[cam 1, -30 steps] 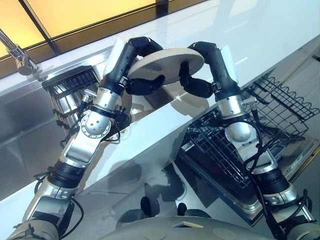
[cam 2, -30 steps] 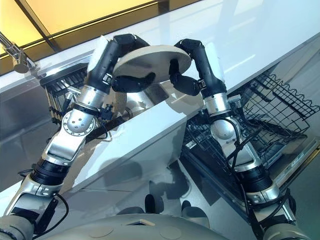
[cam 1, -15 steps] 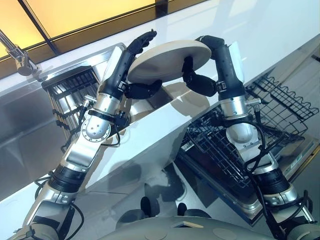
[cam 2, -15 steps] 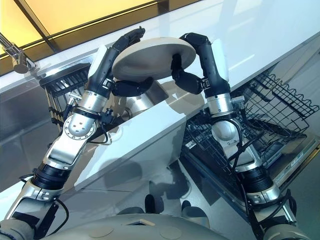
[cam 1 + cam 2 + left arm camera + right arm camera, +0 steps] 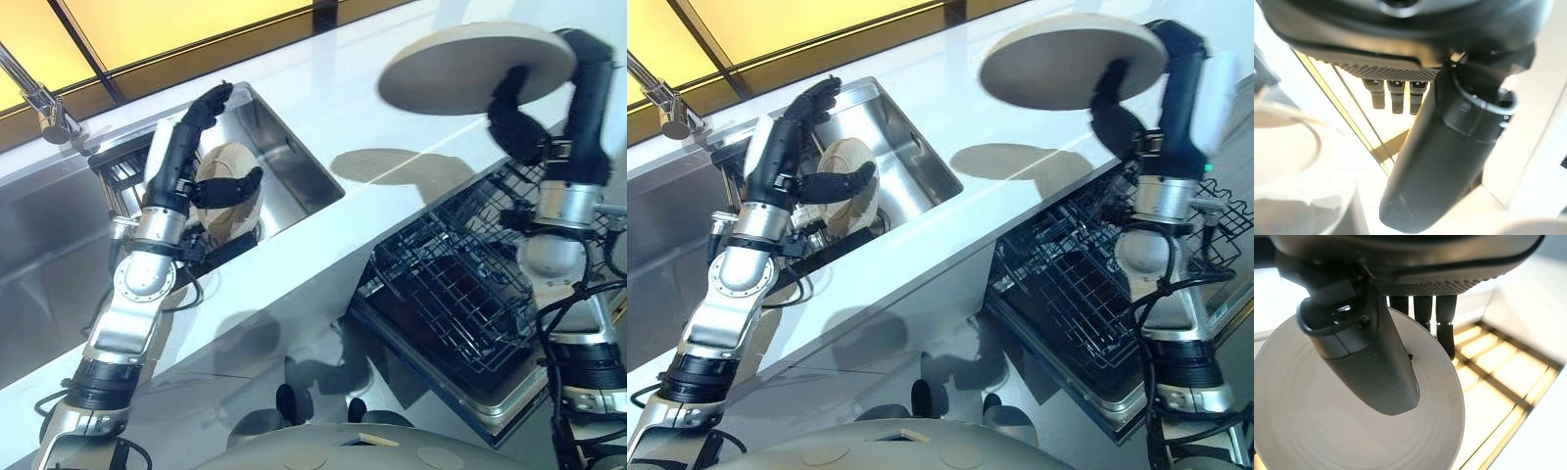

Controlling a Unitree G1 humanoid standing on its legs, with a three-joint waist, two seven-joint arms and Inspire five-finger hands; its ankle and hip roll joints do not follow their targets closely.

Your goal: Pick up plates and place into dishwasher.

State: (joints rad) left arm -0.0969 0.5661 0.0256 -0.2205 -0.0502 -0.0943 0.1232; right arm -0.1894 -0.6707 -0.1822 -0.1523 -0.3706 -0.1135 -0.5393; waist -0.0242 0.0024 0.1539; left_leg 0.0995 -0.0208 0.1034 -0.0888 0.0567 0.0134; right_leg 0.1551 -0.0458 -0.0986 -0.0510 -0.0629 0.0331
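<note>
White counter [image 5: 323, 108] is running past the sink [image 5: 284, 157]; the left hand [image 5: 196, 147] is letting go, hovering slack over it. Across the head view, the right hand [image 5: 1136, 98] alone is swinging the plate [image 5: 1068, 59] above the white counter. Up close, thumb and fingers are pinching its rim.

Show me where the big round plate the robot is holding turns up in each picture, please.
Left eye view: the plate is at the upper right, pinched by the right hand.
Right eye view: the plate is at top centre-right, above the white counter.
Left wrist view: I cannot make it out there.
Right wrist view: the plate spreads beneath the thumb.
Shared landmark: the steel sink in both eye views.
</note>
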